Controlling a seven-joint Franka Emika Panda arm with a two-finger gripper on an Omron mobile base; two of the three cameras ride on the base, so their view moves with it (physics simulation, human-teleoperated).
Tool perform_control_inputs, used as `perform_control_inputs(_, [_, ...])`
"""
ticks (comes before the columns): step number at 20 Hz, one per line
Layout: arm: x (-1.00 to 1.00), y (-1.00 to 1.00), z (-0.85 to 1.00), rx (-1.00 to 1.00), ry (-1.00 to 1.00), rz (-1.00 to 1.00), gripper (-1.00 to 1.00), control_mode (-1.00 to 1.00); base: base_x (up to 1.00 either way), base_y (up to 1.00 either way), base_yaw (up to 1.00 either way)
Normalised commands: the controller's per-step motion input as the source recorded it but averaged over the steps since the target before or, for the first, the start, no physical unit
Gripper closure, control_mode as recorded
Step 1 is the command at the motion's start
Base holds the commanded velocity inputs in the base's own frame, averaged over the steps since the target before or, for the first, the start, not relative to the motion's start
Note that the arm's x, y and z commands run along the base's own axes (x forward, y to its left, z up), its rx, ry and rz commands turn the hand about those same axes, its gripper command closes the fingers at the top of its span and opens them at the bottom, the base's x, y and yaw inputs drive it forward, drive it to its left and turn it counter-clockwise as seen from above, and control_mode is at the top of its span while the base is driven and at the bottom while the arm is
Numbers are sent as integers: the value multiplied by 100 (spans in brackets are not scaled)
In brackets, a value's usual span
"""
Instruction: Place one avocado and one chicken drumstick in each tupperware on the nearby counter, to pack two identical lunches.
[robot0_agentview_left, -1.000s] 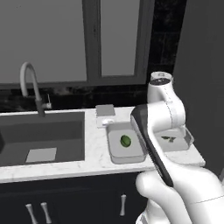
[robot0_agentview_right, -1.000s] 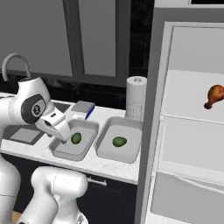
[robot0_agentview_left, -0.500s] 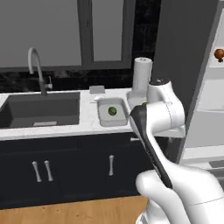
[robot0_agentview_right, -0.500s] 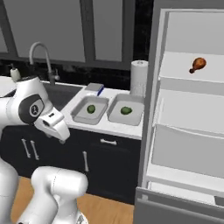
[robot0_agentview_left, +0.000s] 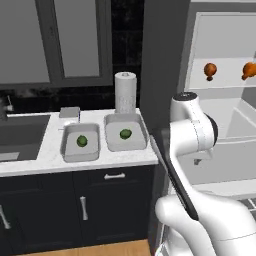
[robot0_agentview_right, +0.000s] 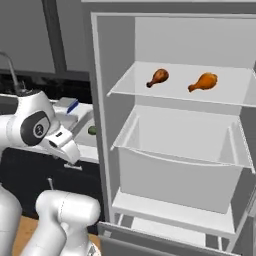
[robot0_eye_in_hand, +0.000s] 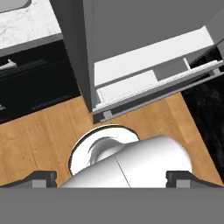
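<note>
Orange-brown drumsticks (robot0_agentview_right: 181, 80) lie far above open jaws.

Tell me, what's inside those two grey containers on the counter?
Each tupperware holds one avocado, nothing else. Nothing covers them. Both chicken drumsticks lie on a fridge shelf.

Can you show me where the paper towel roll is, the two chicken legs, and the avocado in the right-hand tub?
White paper towel roll (robot0_agentview_left: 125, 92), left base view, side.
Orange-brown chicken drumsticks (robot0_agentview_right: 158, 77), right base view, meaty end.
Dark-green round avocado (robot0_agentview_left: 125, 134), left base view, top.
</note>
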Motion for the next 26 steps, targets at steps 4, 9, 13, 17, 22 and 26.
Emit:
perform_control_inputs(4, [0,0,0,0,0,0,-100,100,21,-100,0])
perform_control_inputs(9, [0,0,0,0,0,0,-100,100,35,-80,0])
perform_control_inputs(13, [0,0,0,0,0,0,-100,100,27,-43,0])
perform_control_inputs(17, [0,0,0,0,0,0,-100,100,7,-2,0])
perform_control_inputs(22, [3,-4,100,0,-29,-5,-100,-100,0,0,0])
perform_control_inputs(26, [0,-24,100,-1,-38,-2,-100,-100,0,0,0])
